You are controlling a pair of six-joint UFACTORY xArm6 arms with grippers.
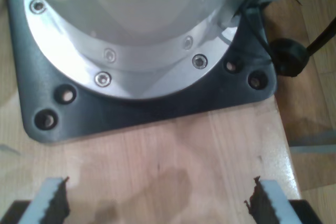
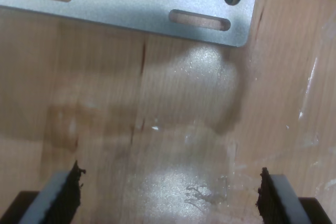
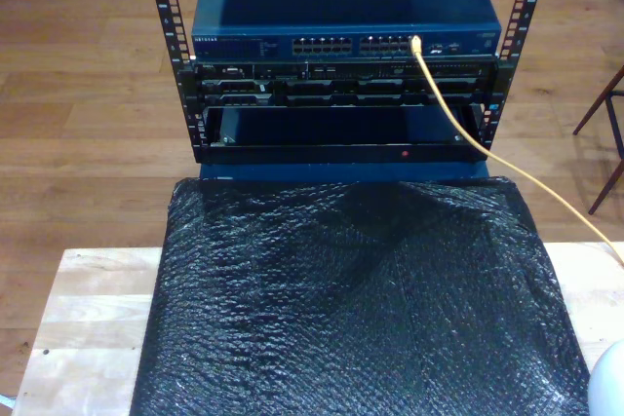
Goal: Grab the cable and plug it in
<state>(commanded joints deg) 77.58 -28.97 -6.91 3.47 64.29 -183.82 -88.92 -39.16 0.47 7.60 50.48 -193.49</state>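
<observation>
in the exterior view a wooden table [image 3: 88, 319] fills the foreground, and a sheet of black bubble wrap [image 3: 356, 309] covers most of it from near that view's left edge to its right. behind the table stands a black rack [image 3: 180, 65] with a blue network switch [image 3: 341, 7] on top and darker units below it. the cable [image 3: 458, 129], thin and yellow-orange, sits with its tip at a port [image 3: 415, 44] toward the right of the switch's front row, though the picture is too soft for me to be sure it is fully seated; from there it slopes down across the rack front and runs off the exterior view's right edge above the table.

my first gripper [image 1: 157, 198] hangs with its jaws spread wide and nothing between them, above bare wood near a dark base plate [image 1: 63, 108] carrying a round silver flange [image 1: 131, 72].

my second gripper [image 2: 170, 195] is likewise spread and empty, over pale wood near a slotted grey metal plate [image 2: 136, 3].
</observation>
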